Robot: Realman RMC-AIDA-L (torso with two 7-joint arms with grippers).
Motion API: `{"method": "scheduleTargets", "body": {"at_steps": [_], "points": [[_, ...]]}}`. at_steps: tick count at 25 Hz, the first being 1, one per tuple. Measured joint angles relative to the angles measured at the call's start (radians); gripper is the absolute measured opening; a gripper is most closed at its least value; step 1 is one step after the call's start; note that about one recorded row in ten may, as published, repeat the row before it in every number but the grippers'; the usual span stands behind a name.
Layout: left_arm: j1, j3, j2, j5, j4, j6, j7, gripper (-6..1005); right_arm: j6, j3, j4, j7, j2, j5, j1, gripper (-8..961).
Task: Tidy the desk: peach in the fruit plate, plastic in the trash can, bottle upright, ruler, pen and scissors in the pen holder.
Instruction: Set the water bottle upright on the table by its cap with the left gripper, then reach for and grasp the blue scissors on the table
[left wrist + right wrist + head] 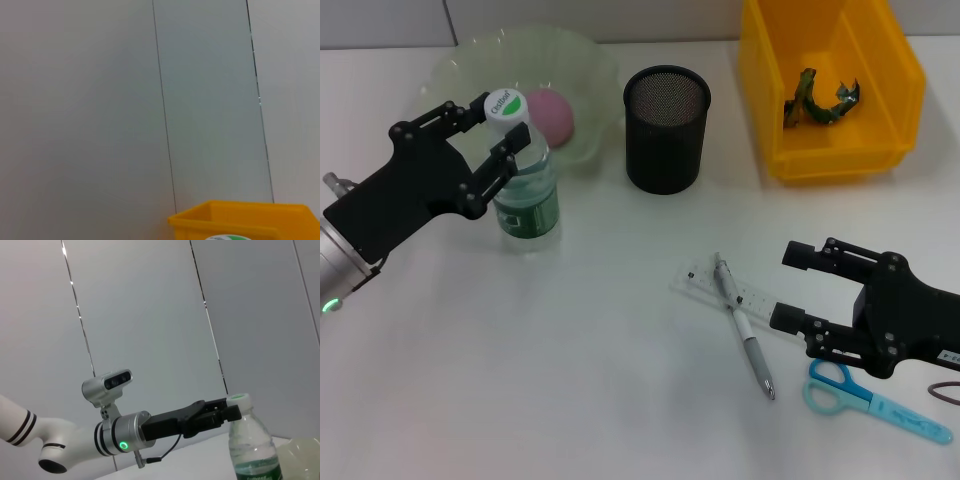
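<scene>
The head view showed much of the white worktop (570,380). The clear plastic water bottle with a white cap and green label (524,180) stood upright there, its neck held between the closed fingers of the left gripper (498,130). Behind it, the pink peach (554,114) lay in the translucent pale-green fruit plate (582,70).

The right gripper (798,290) hung open well above the worktop, in the head view just beside the clear plastic ruler (705,285) and the silver pen (745,335) crossed over it, with the blue-handled scissors (865,398) just below it. The black mesh pen holder (666,128) stood near the yellow plastic bin (905,100), which held crumpled green plastic (815,102).

The right wrist view showed grey wall panels (150,315) behind the bottle.
</scene>
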Motion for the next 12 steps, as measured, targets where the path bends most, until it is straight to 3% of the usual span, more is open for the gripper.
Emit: {"method": "scheduleTargets", "body": {"at_steps": [6, 12], "points": [[-0.007, -0.001, -0.001, -0.009, -0.026, 0.016, 0.038, 516, -0.001, 0.000, 0.001, 0.000, 0.000, 0.000, 0.002, 714], [0.010, -0.002, 0.000, -0.088, -0.031, 0.077, 0.042, 628, -0.009, 0.004, 0.002, 0.000, 0.000, 0.000, 0.002, 714]]}}
